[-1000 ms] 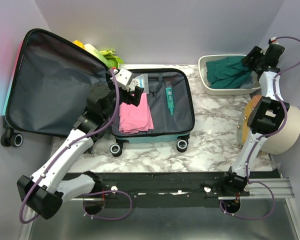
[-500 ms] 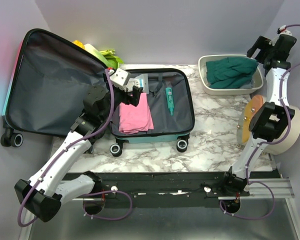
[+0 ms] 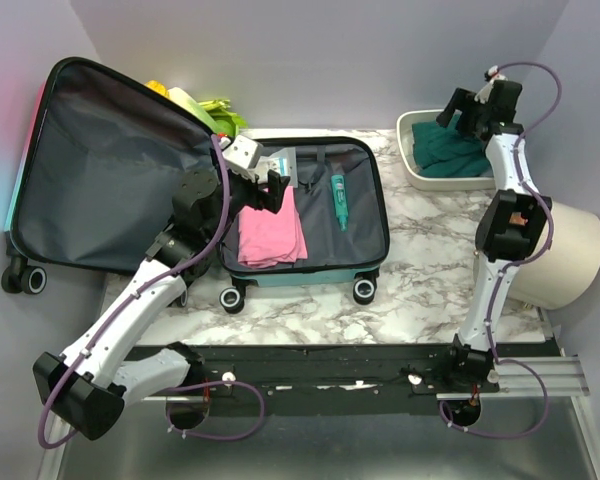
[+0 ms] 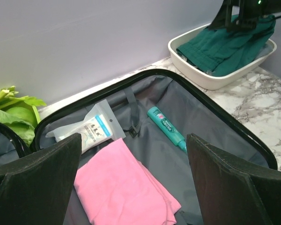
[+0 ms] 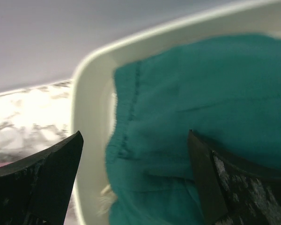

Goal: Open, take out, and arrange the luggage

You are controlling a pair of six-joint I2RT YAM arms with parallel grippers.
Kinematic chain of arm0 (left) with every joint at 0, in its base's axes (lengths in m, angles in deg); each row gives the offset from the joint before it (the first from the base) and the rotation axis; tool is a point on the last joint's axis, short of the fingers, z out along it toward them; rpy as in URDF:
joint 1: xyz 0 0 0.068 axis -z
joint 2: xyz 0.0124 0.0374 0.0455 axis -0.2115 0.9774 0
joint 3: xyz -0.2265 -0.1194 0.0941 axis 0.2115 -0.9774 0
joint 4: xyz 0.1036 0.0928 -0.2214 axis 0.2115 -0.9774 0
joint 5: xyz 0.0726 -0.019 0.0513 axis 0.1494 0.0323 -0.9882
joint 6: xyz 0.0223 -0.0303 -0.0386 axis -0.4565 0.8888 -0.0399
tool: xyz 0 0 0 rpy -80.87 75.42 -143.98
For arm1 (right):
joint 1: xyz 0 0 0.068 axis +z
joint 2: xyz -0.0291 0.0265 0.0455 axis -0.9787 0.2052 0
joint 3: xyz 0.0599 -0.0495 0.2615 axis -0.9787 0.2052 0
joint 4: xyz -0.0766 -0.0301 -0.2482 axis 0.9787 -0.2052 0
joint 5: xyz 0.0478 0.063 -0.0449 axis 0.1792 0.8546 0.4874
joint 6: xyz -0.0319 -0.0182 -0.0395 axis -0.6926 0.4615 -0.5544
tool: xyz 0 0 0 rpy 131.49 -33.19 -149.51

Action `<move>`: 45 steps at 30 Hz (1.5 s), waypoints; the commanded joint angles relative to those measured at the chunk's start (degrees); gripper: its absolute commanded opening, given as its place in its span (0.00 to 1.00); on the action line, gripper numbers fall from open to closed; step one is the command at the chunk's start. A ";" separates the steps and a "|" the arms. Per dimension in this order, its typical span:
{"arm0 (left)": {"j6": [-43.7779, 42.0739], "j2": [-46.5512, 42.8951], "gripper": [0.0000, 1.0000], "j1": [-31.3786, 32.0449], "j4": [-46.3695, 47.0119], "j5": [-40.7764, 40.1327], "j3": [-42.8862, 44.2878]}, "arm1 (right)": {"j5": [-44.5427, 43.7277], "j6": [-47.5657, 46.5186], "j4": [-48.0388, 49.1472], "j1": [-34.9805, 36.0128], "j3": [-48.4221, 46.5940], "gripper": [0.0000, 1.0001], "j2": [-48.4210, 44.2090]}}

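The luggage (image 3: 365, 205) lies open on the marble table, its lid (image 3: 100, 170) swung up to the left, dark grey lining showing. Inside lie a folded pink cloth (image 3: 270, 235) (image 4: 126, 192), a teal tube (image 3: 338, 198) (image 4: 166, 127) and a white packet (image 3: 282, 166) (image 4: 86, 131). My left gripper (image 3: 270, 190) (image 4: 133, 187) is open and empty high above the pink cloth. My right gripper (image 3: 460, 110) (image 5: 136, 187) is open above the green cloth (image 3: 455, 150) (image 5: 196, 108) that lies in the white tray (image 3: 420, 175) (image 5: 91, 117).
Green leafy vegetables (image 3: 205, 108) (image 4: 11, 110) lie behind the luggage at the back wall. A cream cylinder (image 3: 560, 260) lies on its side at the table's right edge. The black rail (image 3: 320, 375) runs along the near edge.
My right gripper swung left from the tray's right end to about its middle. My left gripper stayed above the pink cloth, shifting only slightly.
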 commanded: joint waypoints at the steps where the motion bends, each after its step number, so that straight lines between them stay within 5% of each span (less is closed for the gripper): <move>1: 1.51 0.11 0.99 -0.07 0.14 0.55 -0.79 | -8.77 5.70 -4.15 -1.67 -0.28 1.00 4.48; 7: 2.30 -1.03 0.99 -0.07 1.02 -0.42 -3.42 | -18.47 8.69 -1.35 -2.20 9.11 1.00 2.20; 14: 2.57 -2.17 0.99 -0.15 0.14 -0.69 -4.13 | -0.05 16.79 -2.49 -7.20 8.34 1.00 9.22; 17: 2.48 -2.70 0.99 -0.07 0.14 -0.69 -4.57 | 1.30 15.82 -2.23 -7.82 8.77 1.00 9.41; 30: 7.49 -2.79 0.99 -0.07 -3.63 -4.28 -3.08 | 12.11 2.91 2.43 -5.28 8.33 1.00 -7.79; 35: 11.78 -2.00 0.99 -0.07 -4.51 -5.69 -3.43 | 6.33 -5.35 5.68 0.43 18.86 1.00 -23.00; 40: 15.48 -1.91 0.99 -0.07 -8.99 -10.26 -4.04 | -14.41 -16.35 17.61 12.63 37.48 1.00 -41.46; 45: 17.68 -5.42 0.99 -0.77 -9.09 -12.64 -8.08 | 17.05 3.73 32.39 12.92 54.74 1.00 -50.89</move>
